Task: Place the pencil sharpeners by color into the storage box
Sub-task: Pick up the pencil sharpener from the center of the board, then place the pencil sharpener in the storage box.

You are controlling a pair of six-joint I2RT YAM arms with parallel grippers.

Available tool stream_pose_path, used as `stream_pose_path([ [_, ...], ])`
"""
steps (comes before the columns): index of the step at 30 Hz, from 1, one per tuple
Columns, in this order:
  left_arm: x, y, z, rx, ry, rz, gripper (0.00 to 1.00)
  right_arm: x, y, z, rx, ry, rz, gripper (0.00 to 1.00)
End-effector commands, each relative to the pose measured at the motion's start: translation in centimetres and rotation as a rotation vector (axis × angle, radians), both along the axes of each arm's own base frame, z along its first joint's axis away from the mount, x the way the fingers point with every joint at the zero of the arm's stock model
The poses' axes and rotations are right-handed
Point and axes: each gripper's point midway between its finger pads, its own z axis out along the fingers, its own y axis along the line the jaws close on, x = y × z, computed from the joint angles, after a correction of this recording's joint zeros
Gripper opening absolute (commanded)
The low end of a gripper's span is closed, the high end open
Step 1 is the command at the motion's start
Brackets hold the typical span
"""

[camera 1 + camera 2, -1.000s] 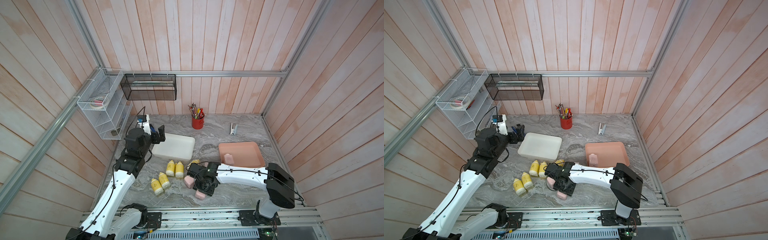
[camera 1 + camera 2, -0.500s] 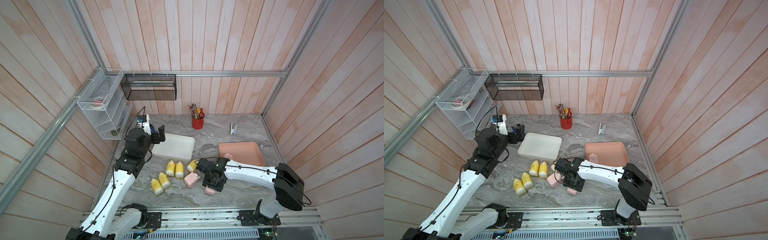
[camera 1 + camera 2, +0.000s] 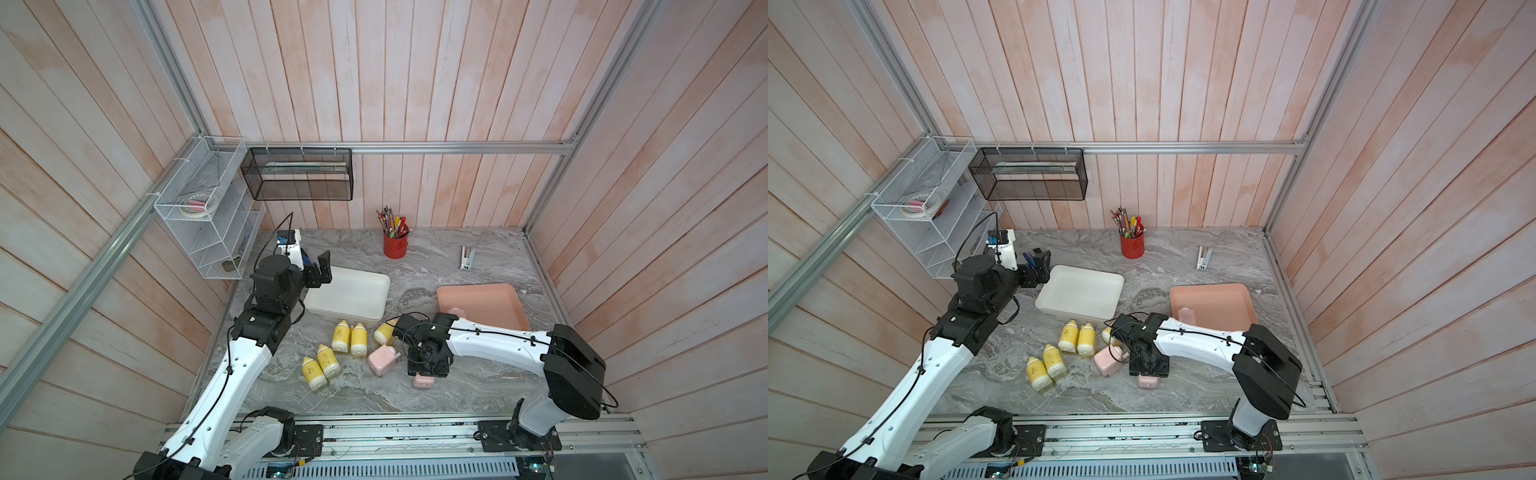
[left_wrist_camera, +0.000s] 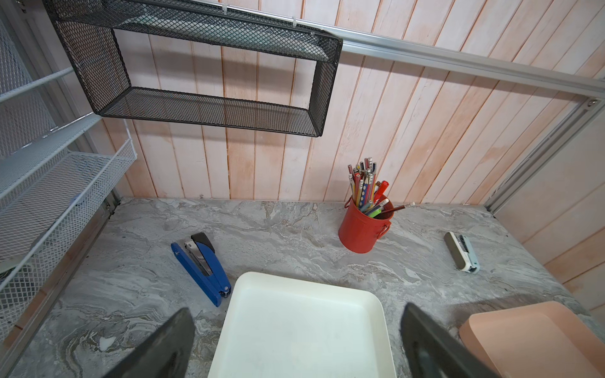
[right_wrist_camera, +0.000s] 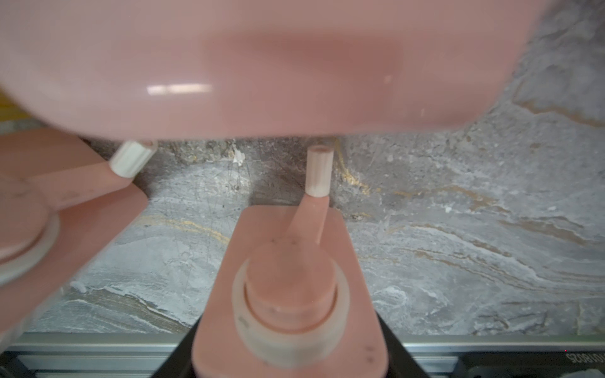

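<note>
Several yellow pencil sharpeners (image 3: 340,336) lie grouped on the marble in front of the white tray (image 3: 349,295). A pink pencil sharpener (image 3: 382,360) lies beside them. My right gripper (image 3: 428,368) is shut on another pink sharpener (image 5: 291,288), low over the table; the sharpener's end shows below it (image 3: 1148,381). A blurred pink shape (image 5: 262,65) sits very close to the right wrist camera. The pink tray (image 3: 486,303) holds one pink sharpener (image 3: 455,311). My left gripper (image 4: 296,311) hangs open and empty over the white tray's far left corner.
A red pencil cup (image 3: 395,245) and a white stapler (image 3: 466,257) stand near the back wall. A blue stapler (image 4: 199,268) lies left of the white tray. A white wire shelf (image 3: 208,216) and a black mesh basket (image 3: 299,174) hang on the walls.
My right gripper has carried the pink sharpener rightward, away from the pink one beside the yellow group, mostly in the first half second. The left arm has not moved.
</note>
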Motion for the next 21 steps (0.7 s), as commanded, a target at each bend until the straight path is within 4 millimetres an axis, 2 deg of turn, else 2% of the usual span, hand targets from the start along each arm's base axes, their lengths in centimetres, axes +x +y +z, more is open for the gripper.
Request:
stream_pose_path([
  [1,0.0,-0.3,-0.1,0.01,0.009,-0.012,1.0,0.0,-0.1,-3.0,-0.04,0.025,0.058,0.54],
  [11,0.2,-0.2,-0.5,0.016,0.019,-0.007,1.0,-0.1,0.2,-4.3,-0.008,0.019,0.053,0.59],
  [21,0.2,-0.2,-0.6,0.019,0.022,-0.004,1.0,-0.1,0.1,-4.5,-0.006,0.009,0.053,0.6],
])
